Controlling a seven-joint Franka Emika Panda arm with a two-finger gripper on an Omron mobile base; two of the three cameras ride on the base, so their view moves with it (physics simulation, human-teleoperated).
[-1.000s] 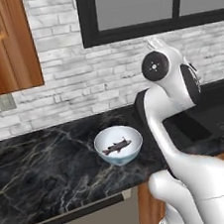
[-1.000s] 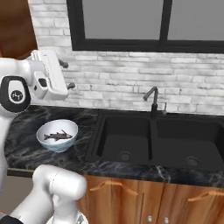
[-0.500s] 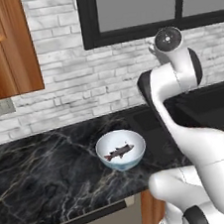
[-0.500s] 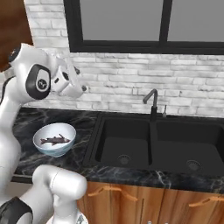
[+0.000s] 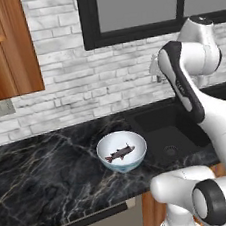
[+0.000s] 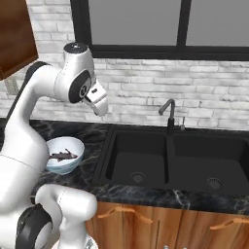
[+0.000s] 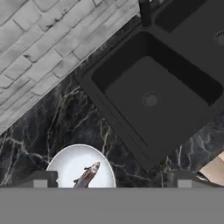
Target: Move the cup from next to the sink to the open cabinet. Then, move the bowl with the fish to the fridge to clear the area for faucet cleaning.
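Jaws (image 6: 101, 108) stand spread wide with nothing between them, high over the bench, seen in the right base view in front of the brick wall.

Change over the last second: the base has barely moved, so the whole scene has stayed nearly in place in both base views. The arm has swung from near the wall cabinet's side to a spot above the seam between bench (image 5: 42, 169) and sink (image 6: 170, 160), and the hand is now tilted downward. The hand view looks down on the left basin and, at its lower edge, the bowl (image 7: 65, 168).

Reading: no cup appears beside the sink, and the jaws are empty, so the cup step seems finished. The arm appears to be moving toward the sink, not lining up on the bowl for the fridge step, which has not begun.

Bowl (image 5: 122, 150) sits upright on the bench just left of the sink's rim, apart from the jaws.

Fish (image 5: 119, 154) lies flat across the bowl's bottom. In the left base view its long axis runs left to right, rising slightly toward the sink. The head is the right end, toward the sink.
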